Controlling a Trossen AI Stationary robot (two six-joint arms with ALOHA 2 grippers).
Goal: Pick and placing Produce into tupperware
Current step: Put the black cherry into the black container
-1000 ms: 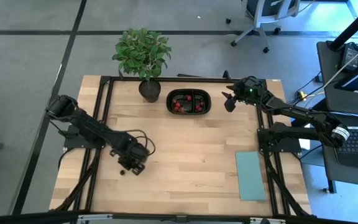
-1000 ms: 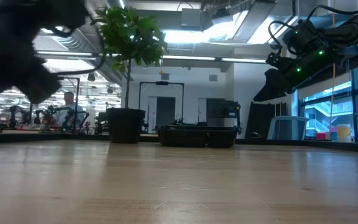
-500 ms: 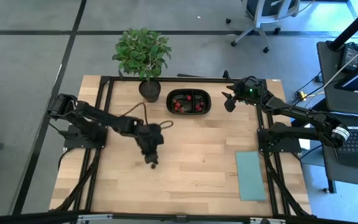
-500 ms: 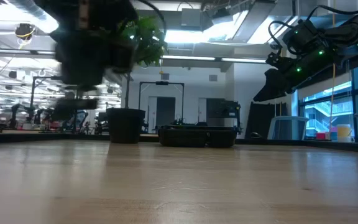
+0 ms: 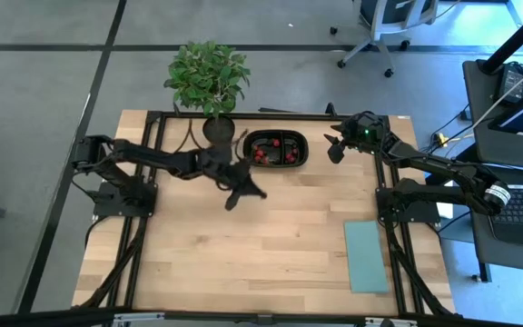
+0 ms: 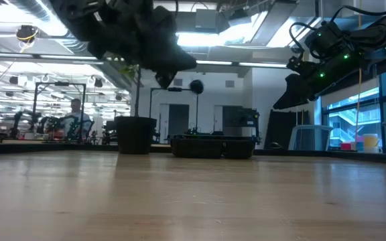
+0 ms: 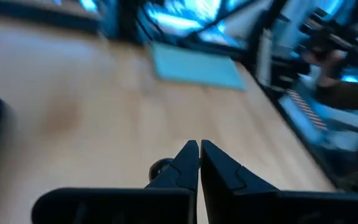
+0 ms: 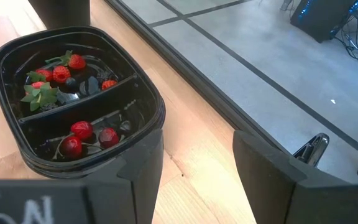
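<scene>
Hovering above mid-table w/ fingers pressed together, left gripper (image 5: pixel 243 193) sits just near-left of tupperware (image 5: pixel 276 149), far centre, w/ produce (image 8: pixel 82 130) in both compartments. Potted plant (image 5: pixel 209 84) stands left of it. Right gripper (image 5: pixel 333 148), jaws apart, waits right. Teal sheet (image 5: pixel 366 255) lies near-right.

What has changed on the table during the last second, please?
The left gripper swung from the table's front-left area toward the black tray, fingers shut. The right gripper stayed beside the tray, open; the tray's berries, the plant and teal sheet did not move.
</scene>
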